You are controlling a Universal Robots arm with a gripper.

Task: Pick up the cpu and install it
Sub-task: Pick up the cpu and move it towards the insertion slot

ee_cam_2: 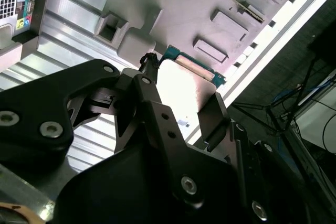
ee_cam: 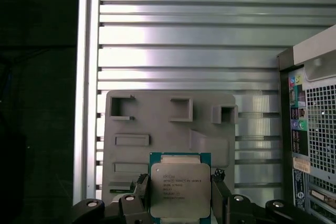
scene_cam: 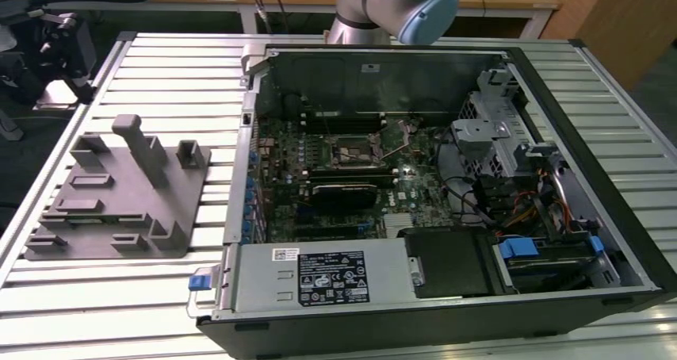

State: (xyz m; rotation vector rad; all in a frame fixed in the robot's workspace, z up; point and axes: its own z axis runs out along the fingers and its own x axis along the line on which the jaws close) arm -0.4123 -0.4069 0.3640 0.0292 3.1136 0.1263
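Observation:
In both wrist views my gripper (ee_cam: 180, 205) is shut on the cpu (ee_cam: 180, 190), a flat square chip with a silvery metal top and a green edge. One black finger (ee_cam: 140, 198) presses each side of it. In the second wrist view the cpu (ee_cam_2: 184, 90) glares bright between the fingers (ee_cam_2: 214, 114) of the gripper (ee_cam_2: 181, 103). The chip hangs well above the grey plastic tray (ee_cam: 168, 121), by its far edge in the exterior view. In the exterior view the motherboard's open socket (scene_cam: 349, 151) lies inside the computer case (scene_cam: 423, 185).
The grey tray (scene_cam: 116, 201) with upright posts sits on the slatted metal table (scene_cam: 158, 67) at the exterior view's left, beside the open case. The arm (scene_cam: 397, 7) rises behind the case. The case's rear panel (ee_cam: 315, 129) stands close to the tray.

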